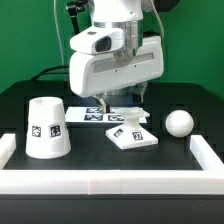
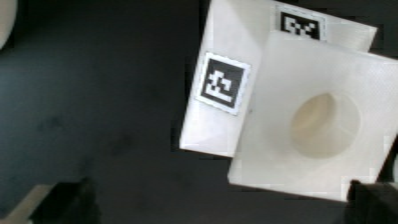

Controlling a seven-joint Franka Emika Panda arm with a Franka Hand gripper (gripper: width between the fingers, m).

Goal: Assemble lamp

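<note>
White raised edging (image 1: 110, 181) fronts the black table (image 1: 95, 150), where the matte white cone-shaped lamp shade (image 1: 46, 127) stands near left and the round white bulb (image 1: 179, 122) lies right. Between them my pincer (image 1: 122, 104) hangs spread wide and empty over the small square white tagged base (image 1: 133, 134).

The gripper (image 1: 124, 102) hangs over the square base (image 1: 133, 133) with its fingers (image 2: 63, 203) spread wide and part of the base and dark table between them; a broad stretch of bare black table (image 1: 92, 148) lies open between the base and the shade (image 1: 45, 128) at the exterior view's left; a narrower gap parts the base from the bulb (image 1: 179, 122) at the right. The marker board (image 1: 100, 113) lies flat just behind the base; a raised white border (image 1: 110, 182) walls the table's front and sides.
</note>
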